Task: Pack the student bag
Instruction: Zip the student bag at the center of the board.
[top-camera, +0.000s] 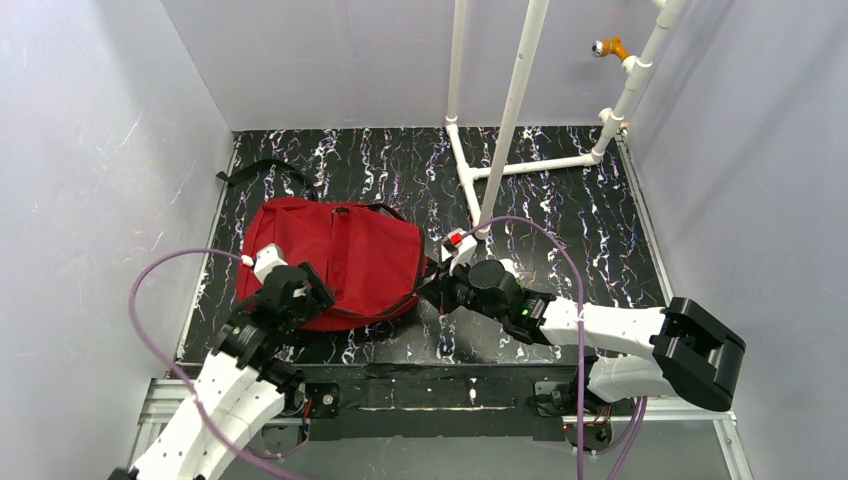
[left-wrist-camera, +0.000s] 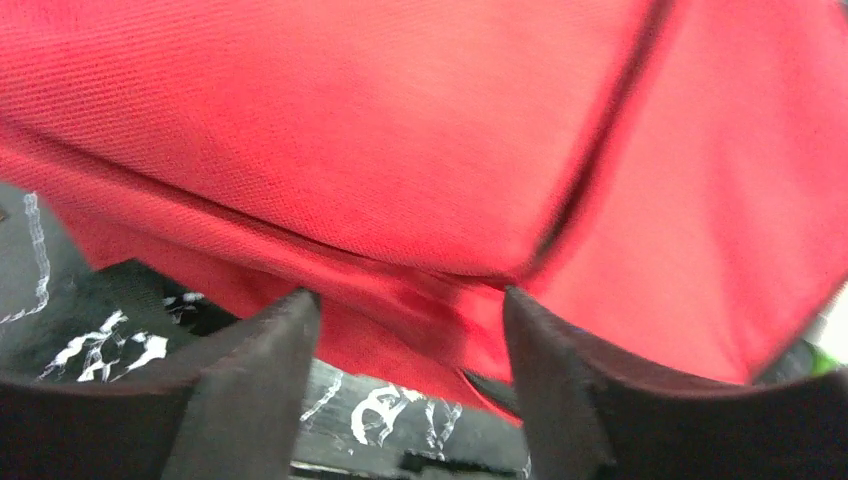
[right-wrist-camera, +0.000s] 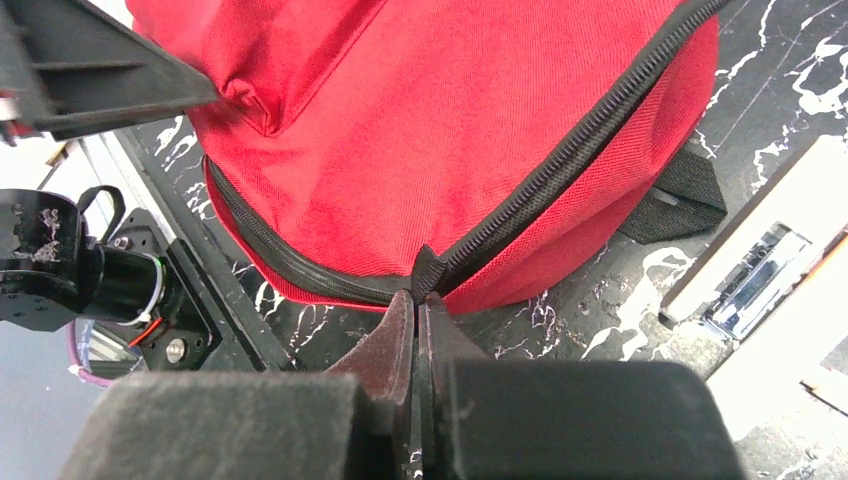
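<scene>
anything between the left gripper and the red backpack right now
Nothing visible does. The left gripper, jaws open, points straight at bare fabric of the red backpack near its lower edge, and the gap holds nothing else.

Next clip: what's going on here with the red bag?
Two robot arms are working on a red backpack lying on the table. The right gripper is shut, its fingers pinching the black zipper at the bag's edge. The left gripper is open at the bag's near-left side, with fabric just ahead of its fingers and nothing gripped.
</scene>
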